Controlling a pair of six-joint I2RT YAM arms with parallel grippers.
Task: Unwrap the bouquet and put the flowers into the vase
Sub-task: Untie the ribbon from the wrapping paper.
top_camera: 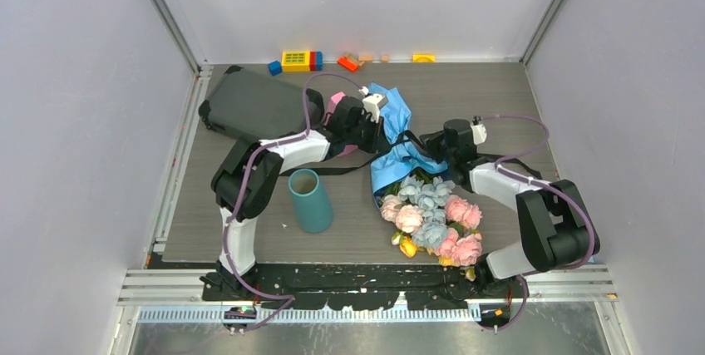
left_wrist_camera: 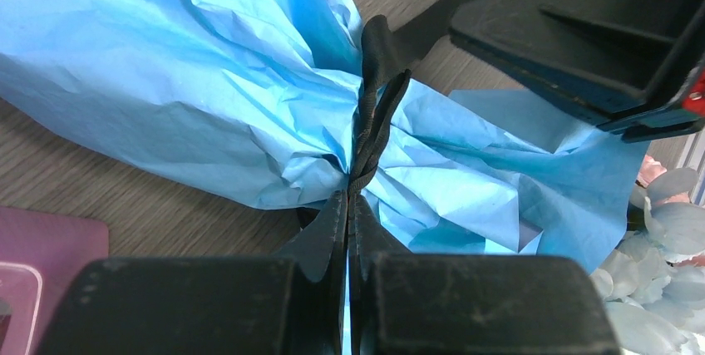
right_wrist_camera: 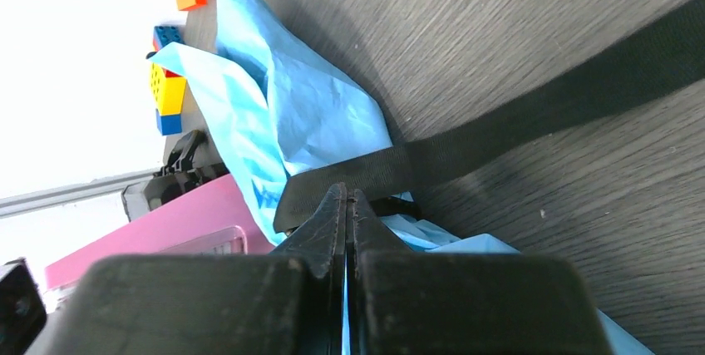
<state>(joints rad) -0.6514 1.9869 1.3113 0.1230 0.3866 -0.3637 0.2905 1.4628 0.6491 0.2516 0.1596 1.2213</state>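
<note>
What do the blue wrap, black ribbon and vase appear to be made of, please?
The wrap looks like thin matte paper, probably tissue: sharp crinkles. The ribbon looks like woven fabric webbing: flat, matte, twisting limply. The vase is smooth plain teal, perhaps plastic or ceramic; too small to tell.

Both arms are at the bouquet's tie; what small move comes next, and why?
Probably open the right gripper: both are shut on the black ribbon, which cinches the blue paper wrap, so the left one can keep hold of the ribbon.
</note>
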